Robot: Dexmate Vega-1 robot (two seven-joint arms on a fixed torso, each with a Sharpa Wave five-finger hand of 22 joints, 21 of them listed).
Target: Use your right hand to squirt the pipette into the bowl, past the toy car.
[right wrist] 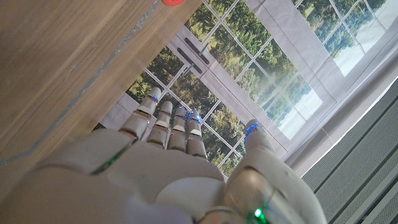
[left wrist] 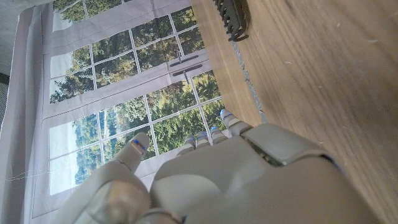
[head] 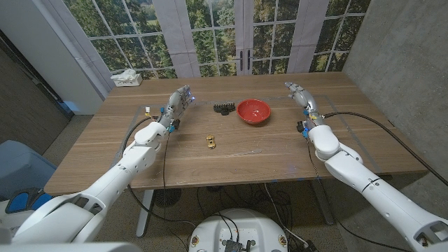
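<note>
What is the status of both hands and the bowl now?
Left hand open, right hand open, both empty. Red bowl untouched. Toy car before it. Pipette not identifiable.

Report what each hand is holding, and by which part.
Nothing is held: the left hand and the right hand are both open with fingers extended.

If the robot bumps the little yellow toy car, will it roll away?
Probably, a bit. The toy car looks tiny beside the red bowl, so it is likely light and easy to shove. It sits on smooth bare wooden table, so if its wheels turn it may roll; the wheels are too small to make out. Pushed sideways, it would more likely skid.
</note>
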